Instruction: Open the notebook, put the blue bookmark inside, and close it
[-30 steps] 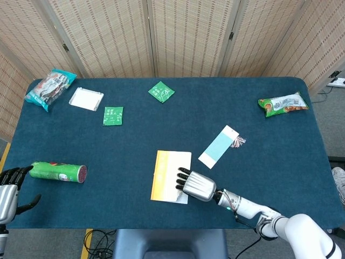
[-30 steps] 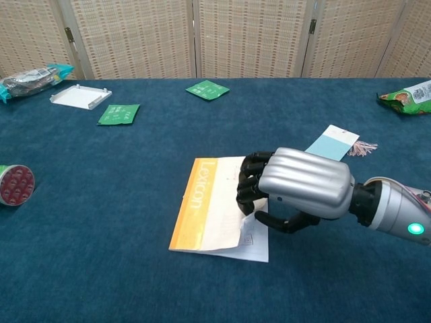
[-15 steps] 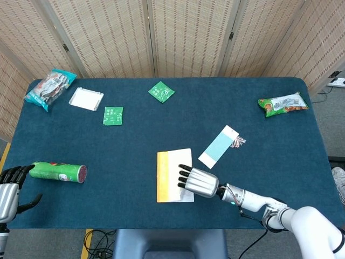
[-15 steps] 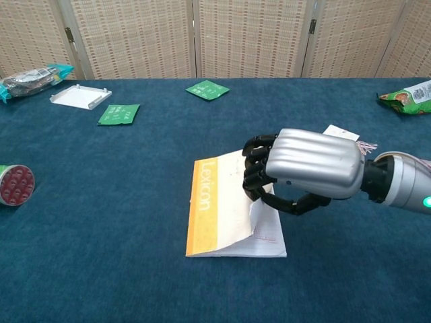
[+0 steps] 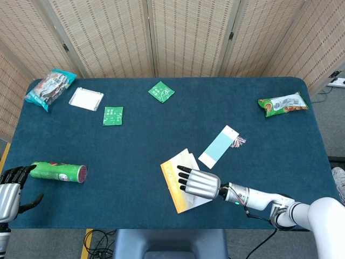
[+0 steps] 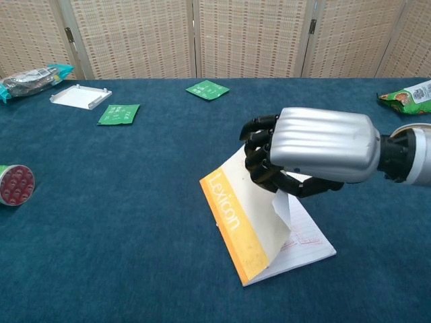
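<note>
The notebook (image 5: 179, 190) with an orange-edged cover (image 6: 242, 214) lies near the table's front edge, turned at an angle. My right hand (image 5: 199, 184) (image 6: 316, 153) grips the cover's free edge and holds it lifted, so lined pages (image 6: 308, 237) show beneath. The blue bookmark (image 5: 218, 147) with a tassel lies flat just beyond the notebook, to its right; the chest view hides it behind the hand. My left hand (image 5: 9, 190) hangs at the table's front left corner, fingers apart, holding nothing.
A green can (image 5: 58, 171) (image 6: 13, 183) lies on its side by the left hand. Two green sachets (image 5: 113, 115) (image 5: 161, 91), a white tray (image 5: 86, 99) and a snack bag (image 5: 49, 86) sit at the back left. Another snack bag (image 5: 283, 104) lies far right.
The right hand has risen with the cover's edge, opening the notebook partway. The notebook has swung round and slid a little to the right. The left hand stays put.
</note>
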{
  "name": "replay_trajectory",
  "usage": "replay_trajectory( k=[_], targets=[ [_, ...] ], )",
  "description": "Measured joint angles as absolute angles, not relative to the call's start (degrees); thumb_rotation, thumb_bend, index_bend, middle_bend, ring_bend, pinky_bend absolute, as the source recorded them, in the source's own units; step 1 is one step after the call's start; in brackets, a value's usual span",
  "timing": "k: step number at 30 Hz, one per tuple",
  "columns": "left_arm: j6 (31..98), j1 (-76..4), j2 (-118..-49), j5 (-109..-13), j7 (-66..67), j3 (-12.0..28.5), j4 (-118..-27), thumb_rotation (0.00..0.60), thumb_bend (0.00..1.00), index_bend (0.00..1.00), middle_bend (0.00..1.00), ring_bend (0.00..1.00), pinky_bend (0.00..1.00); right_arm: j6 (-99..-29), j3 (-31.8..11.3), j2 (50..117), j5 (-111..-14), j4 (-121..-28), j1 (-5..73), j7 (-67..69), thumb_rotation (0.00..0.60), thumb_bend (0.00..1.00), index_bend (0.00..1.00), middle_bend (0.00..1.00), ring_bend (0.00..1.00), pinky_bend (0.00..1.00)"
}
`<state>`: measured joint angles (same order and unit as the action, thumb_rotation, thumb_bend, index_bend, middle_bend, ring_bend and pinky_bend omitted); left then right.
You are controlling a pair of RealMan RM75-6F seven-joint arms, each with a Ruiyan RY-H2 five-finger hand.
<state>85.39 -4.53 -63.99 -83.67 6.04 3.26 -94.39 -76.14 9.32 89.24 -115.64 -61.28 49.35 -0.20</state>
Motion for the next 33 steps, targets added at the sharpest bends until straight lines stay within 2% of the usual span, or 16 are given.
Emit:
replay_trajectory(
  k=[15, 22, 25, 30, 32, 33],
  targets=[
    [85.21, -4.5, -64.22, -83.45, 5.29, 3.13, -93.97, 0.6, 0.25, 0.19, 0.25, 0.18, 0.18, -77.36, 7.91, 94.36, -121.06, -58.3, 54.51, -1.35, 0.6, 0.53, 0.72, 0.55, 0.38, 0.23],
    [85.55, -4.01, -64.14, -83.04, 4.52, 3.04, -93.4, 0.6, 0.25, 0.19, 0.25, 0.18, 0.18, -76.92, 7.02, 98.73, -121.97, -55.3, 57.13, -0.9, 0.6, 0.49, 0.71, 0.48, 0.24, 0.07],
    [85.67, -3.85, -64.08, -83.0, 4.26, 2.98, -93.19, 0.6, 0.25, 0.19, 0.25, 0.18, 0.18, -75.61, 6.76, 100.43, -121.88, -54.34, 58.18, -0.81, 0.6, 0.47, 0.58, 0.4, 0.17, 0.02],
    [85.81, -3.7, -64.0, -83.08, 3.96, 2.94, -93.01, 0.6, 0.25, 0.19, 0.25, 0.18, 0.18, -72.81, 5.64, 102.28, -119.79, -54.39, 59.12, -1.41, 0.6, 0.37, 0.12, 0.16, 0.01, 0.0],
    [85.91, -3.65, -63.96, -83.06, 3.88, 2.98, -92.97, 0.6, 0.25, 0.19, 0.25, 0.18, 0.18, -71.83, 4.91, 102.69, -118.47, -55.24, 59.31, -1.72, 0.6, 0.31, 0.03, 0.1, 0.0, 0.0],
    [85.96, -3.61, -63.93, -83.04, 3.86, 2.99, -92.97, 0.6, 0.25, 0.19, 0.25, 0.18, 0.18, -71.48, 4.57, 102.79, -117.92, -55.72, 59.37, -1.91, 0.6, 0.28, 0.01, 0.09, 0.0, 0.0]
  ],
)
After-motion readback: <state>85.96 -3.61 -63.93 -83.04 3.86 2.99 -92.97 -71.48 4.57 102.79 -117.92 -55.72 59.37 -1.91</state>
